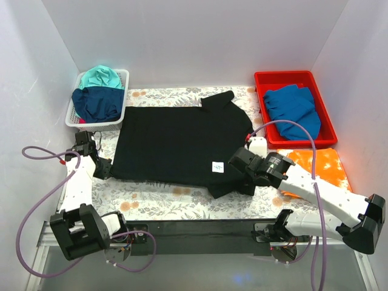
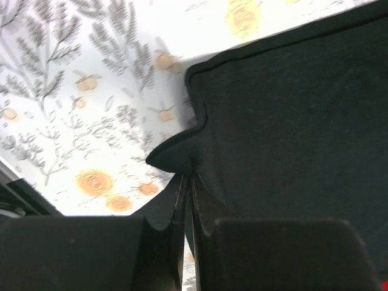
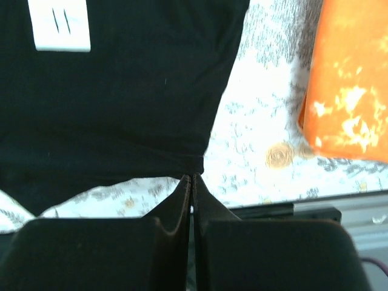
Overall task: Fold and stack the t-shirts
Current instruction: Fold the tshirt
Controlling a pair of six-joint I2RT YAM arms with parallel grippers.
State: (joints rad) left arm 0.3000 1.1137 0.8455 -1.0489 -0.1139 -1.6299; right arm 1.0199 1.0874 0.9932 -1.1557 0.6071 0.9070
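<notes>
A large black t-shirt (image 1: pixel 176 142) with a small white square label (image 1: pixel 218 167) lies spread on the flower-printed table cloth (image 1: pixel 151 203), its near edge lifted by both grippers. My left gripper (image 1: pixel 104 168) is shut on the shirt's near left corner, which bunches at the fingertips in the left wrist view (image 2: pixel 189 176). My right gripper (image 1: pixel 237 162) is shut on the shirt's hem at its near right corner (image 3: pixel 193 176), with the label (image 3: pixel 60 24) up left. A folded mottled orange shirt (image 1: pixel 321 167) lies at the right. A blue shirt (image 1: pixel 292 109) lies in the red bin; teal (image 1: pixel 100 77) and navy (image 1: pixel 97 103) shirts fill the white basket.
The red bin (image 1: pixel 321 100) stands at the back right and the white basket (image 1: pixel 121 91) at the back left. White walls close in the sides and back. A black rail (image 1: pixel 194 227) runs along the table's near edge. The orange shirt also shows in the right wrist view (image 3: pixel 348 85).
</notes>
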